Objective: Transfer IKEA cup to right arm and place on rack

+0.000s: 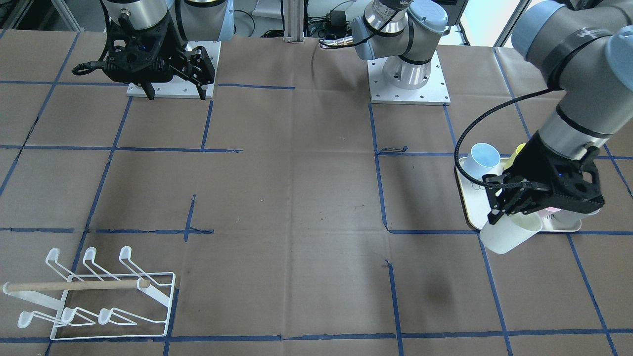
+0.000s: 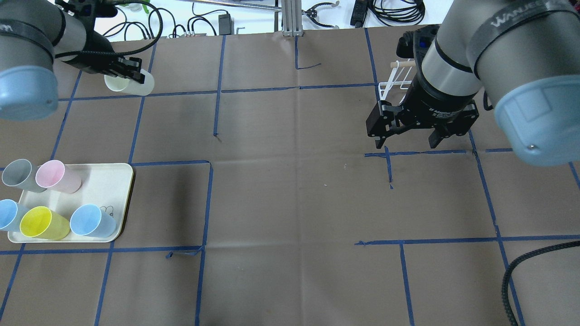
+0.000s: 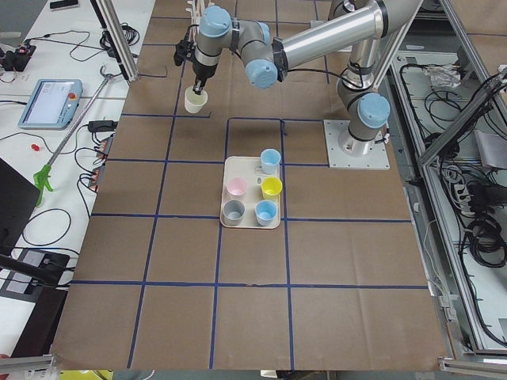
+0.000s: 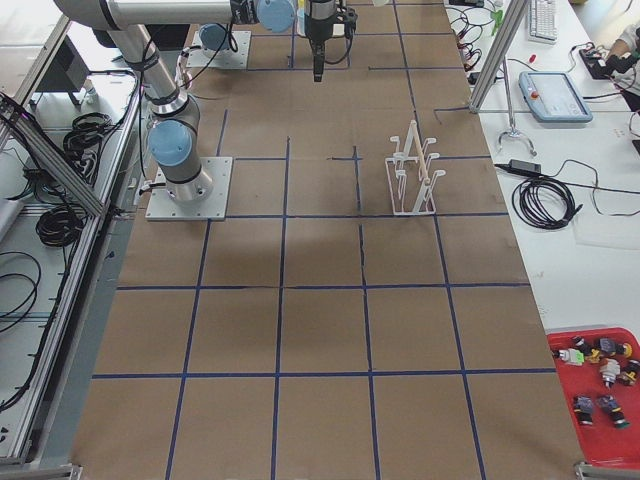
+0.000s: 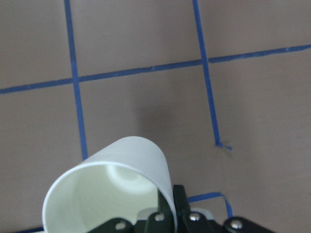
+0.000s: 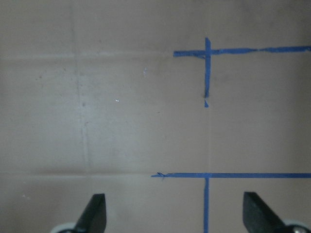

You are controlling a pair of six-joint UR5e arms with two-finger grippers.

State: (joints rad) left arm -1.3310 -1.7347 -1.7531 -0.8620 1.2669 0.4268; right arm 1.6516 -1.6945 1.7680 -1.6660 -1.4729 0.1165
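A cream cup (image 1: 504, 236) is grasped by the left gripper (image 1: 512, 200), whose fingers are clenched on the rim, one of them seemingly inside the mouth, though the left wrist view is cropped there. The cup is tilted, with its base pointing away from the gripper. It is held off the brown paper surface (image 1: 296, 198), over the robot's left half and toward the operators' edge, apart from the tray (image 2: 111, 179).

The tray is set at the robot's left end of the surface. Five cups are stood upright on it: a grey cup (image 2: 18, 174), a pink cup (image 2: 52, 174), a yellow cup (image 2: 38, 222) and two blue cups (image 2: 88, 220).

The right gripper (image 2: 404, 145) is released: its jaws are spread wide, nothing is held between them, and the fingers are pointed down at the surface over the robot's right half. Blue tape lines (image 6: 206, 73) are seen beneath it in the right wrist view.

The rack (image 1: 99, 296) is stood near the operators' edge, toward the corner at the robot's right end, with a wooden dowel (image 1: 74, 285) laid across it and no cup on its prongs
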